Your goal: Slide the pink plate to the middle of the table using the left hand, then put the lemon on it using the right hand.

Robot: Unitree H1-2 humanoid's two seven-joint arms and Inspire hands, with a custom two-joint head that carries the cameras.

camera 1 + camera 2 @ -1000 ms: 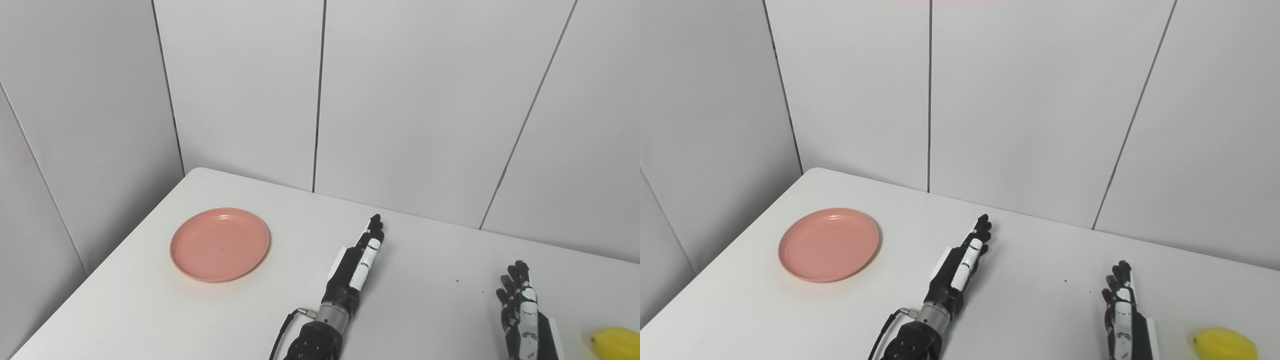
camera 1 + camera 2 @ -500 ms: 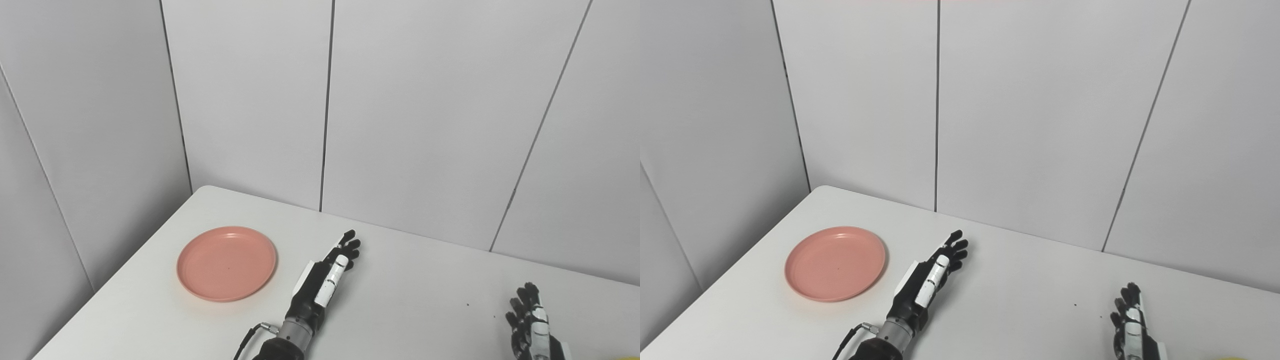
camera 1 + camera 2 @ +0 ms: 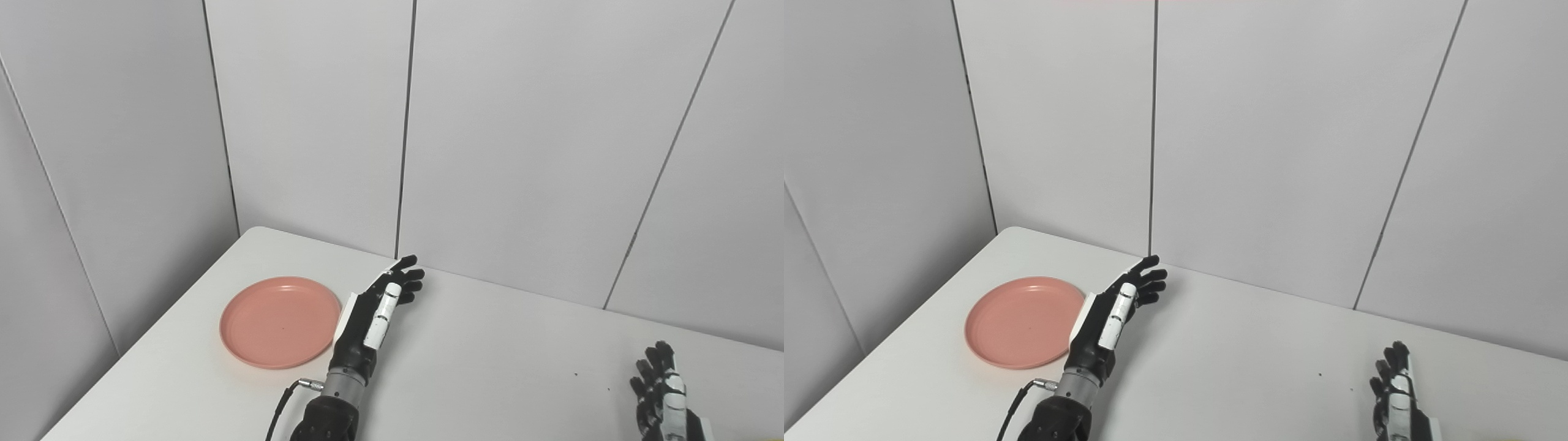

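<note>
Now my left hand (image 3: 375,306) hovers just beside the pink plate's (image 3: 278,321) right rim, fingers spread and holding nothing, on its way over to the plate's left side to slide it toward the middle. My right hand (image 3: 664,398) waits low, empty and unclenched; the lemon is out of view.
</note>
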